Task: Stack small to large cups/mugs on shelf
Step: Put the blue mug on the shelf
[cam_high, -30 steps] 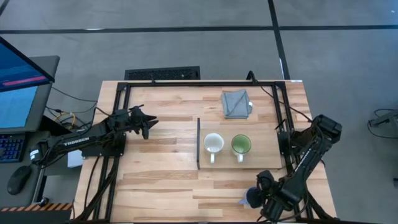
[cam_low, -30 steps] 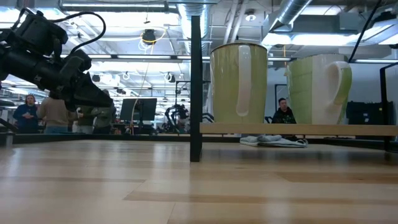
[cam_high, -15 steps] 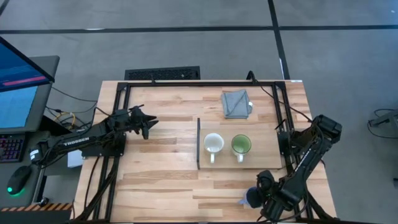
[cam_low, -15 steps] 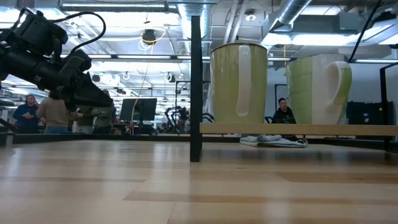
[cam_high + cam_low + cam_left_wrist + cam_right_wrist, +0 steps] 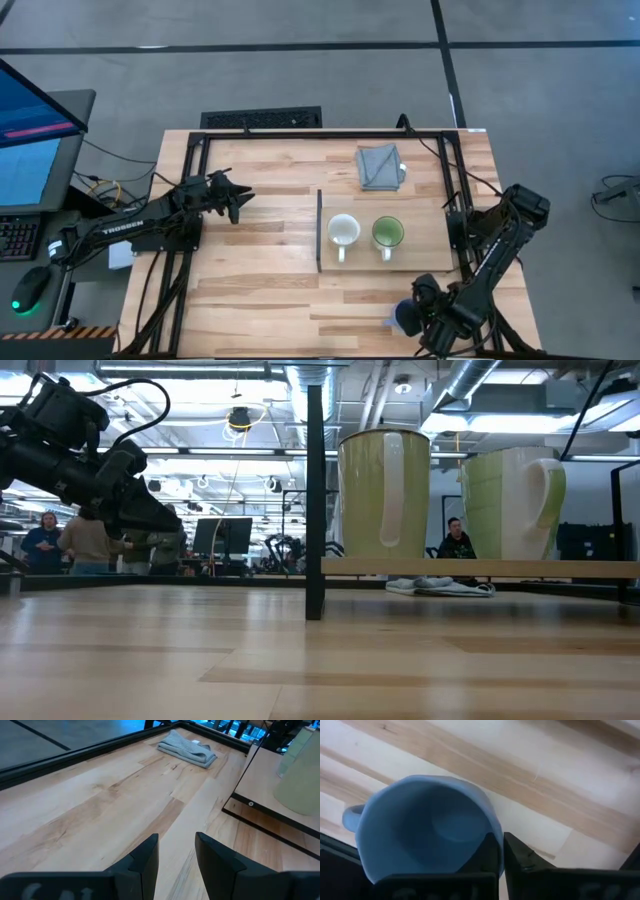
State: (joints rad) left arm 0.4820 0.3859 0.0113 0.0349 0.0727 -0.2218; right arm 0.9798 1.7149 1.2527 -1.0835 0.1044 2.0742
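The cream-white mug (image 5: 343,231) and the white mug with green inside (image 5: 388,233) stand upright side by side on the light-wood shelf (image 5: 420,255), which has a dark strip (image 5: 319,230) on its left edge. The low view shows both mugs (image 5: 385,490) (image 5: 515,500) on the shelf. The blue-grey mug (image 5: 404,318) is near the table's near edge, right of centre, with my right gripper (image 5: 418,302) shut on it. My left gripper (image 5: 240,198) is open and empty above the table's left part. My right gripper holds the blue-grey mug by its wall at the rim (image 5: 496,827), on the side opposite the handle (image 5: 350,817). One finger (image 5: 489,852) is inside the mug and one finger (image 5: 520,857) outside. The mug's opening faces up. Whether it rests on the table, I cannot tell.
A folded grey cloth (image 5: 380,165) lies at the table's far side beyond the shelf; it also shows in the left wrist view (image 5: 187,750). A dark metal frame (image 5: 300,133) runs along the table's far and side edges. People stand in the room behind.
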